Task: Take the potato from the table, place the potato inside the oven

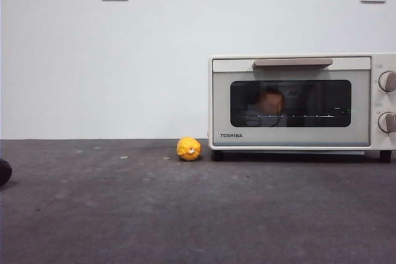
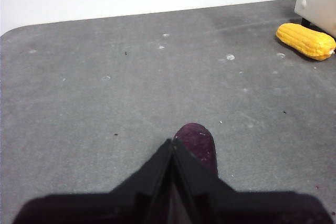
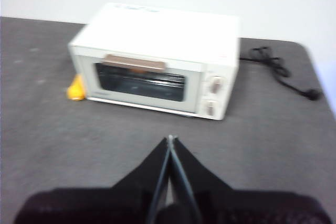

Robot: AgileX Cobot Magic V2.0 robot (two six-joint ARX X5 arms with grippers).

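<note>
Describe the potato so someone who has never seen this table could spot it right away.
Find the cream-white Toshiba oven on the dark grey table; its door is shut. Look through the dark glass toward the handle-side left half: the potato sits on the wire rack. It is large, rounded and orange-brown, unlike the yellow corn outside by the oven's corner.

Behind the cream-white toaster oven's (image 1: pixel 297 100) dark glass door, I make out the orange-brown potato (image 1: pixel 271 101) only dimly, its lower part hidden by reflections. At nine o'clock in the front view, a dark rounded object (image 1: pixel 4 171) is cut off by the edge. My right wrist view is blurred, so the oven's knobs (image 3: pixel 214 84) lack detail.
</note>
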